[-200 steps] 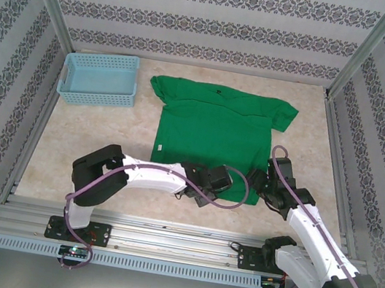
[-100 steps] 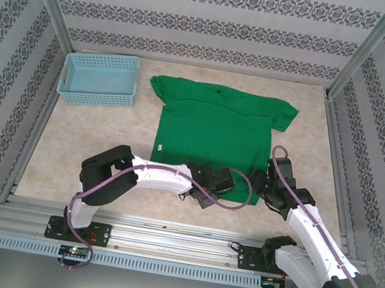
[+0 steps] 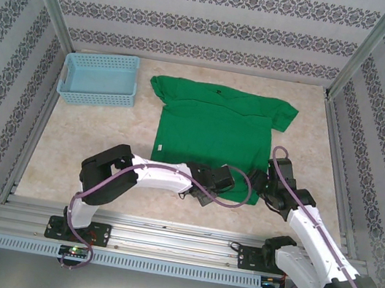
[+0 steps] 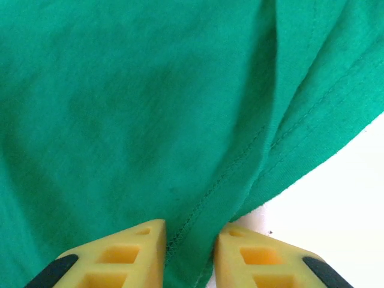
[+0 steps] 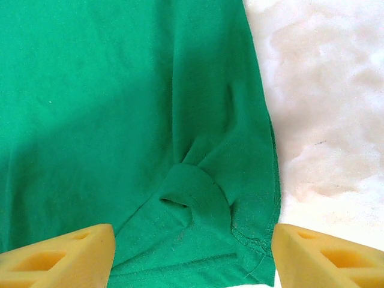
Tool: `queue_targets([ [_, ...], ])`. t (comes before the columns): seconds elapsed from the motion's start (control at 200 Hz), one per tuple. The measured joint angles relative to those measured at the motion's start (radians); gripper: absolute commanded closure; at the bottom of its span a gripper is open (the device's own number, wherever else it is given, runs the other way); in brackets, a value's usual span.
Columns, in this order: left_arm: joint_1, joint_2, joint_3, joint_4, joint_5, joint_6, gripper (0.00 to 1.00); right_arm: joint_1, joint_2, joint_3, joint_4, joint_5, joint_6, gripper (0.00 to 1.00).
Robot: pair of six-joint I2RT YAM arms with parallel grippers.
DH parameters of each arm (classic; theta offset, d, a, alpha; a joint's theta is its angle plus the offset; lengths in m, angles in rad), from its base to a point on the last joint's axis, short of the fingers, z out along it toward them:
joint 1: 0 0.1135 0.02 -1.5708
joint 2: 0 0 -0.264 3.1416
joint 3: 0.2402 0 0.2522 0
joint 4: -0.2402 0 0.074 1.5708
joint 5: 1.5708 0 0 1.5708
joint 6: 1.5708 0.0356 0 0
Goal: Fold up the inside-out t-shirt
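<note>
Left wrist camera: my left claw sits at the edge of the inside-out t-shirt, with a stitched hem running down between the two yellow fingers. The fingers stand close together with cloth filling the gap, but I cannot tell whether they truly bite it. Bare table shows just to the right of the hem.

Right wrist camera: my right claw is wide apart, one finger on each side of the shirt's corner and neither touching cloth. Between them the fabric is bunched into a small raised pucker, not lying flat.

Top camera: the shirt lies spread in the middle of the table, collar away from me, with both my claws at its near edge. The light blue basket stands well apart, off to the far left.

What worries me: if my left fingers hold only the thin lip of the hem, or just one layer, it could slide out on the lift. If my right claw shuts on that pucker, I judge it would catch a lump and the fold would come out creased. Uneven grips at the two sides would skew the shirt or drag it across the table
</note>
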Motion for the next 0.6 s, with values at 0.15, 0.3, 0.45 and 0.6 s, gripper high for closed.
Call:
queue_targets([
  [0.15,0.002,0.000,0.000,0.002,0.000,-0.003,0.76,0.000,-0.008,0.000,-0.002,0.000,0.000,0.30],
  [0.3,0.006,-0.003,0.000,0.005,0.008,-0.008,0.69,0.000,-0.014,0.000,-0.002,0.000,0.000,0.29],
  [0.45,0.010,-0.006,0.000,0.011,0.019,-0.008,0.69,0.000,-0.020,-0.003,-0.008,0.000,0.000,0.29],
  [0.6,0.012,-0.006,0.000,0.011,0.028,-0.010,0.67,0.000,-0.024,-0.008,-0.013,0.000,0.000,0.29],
])
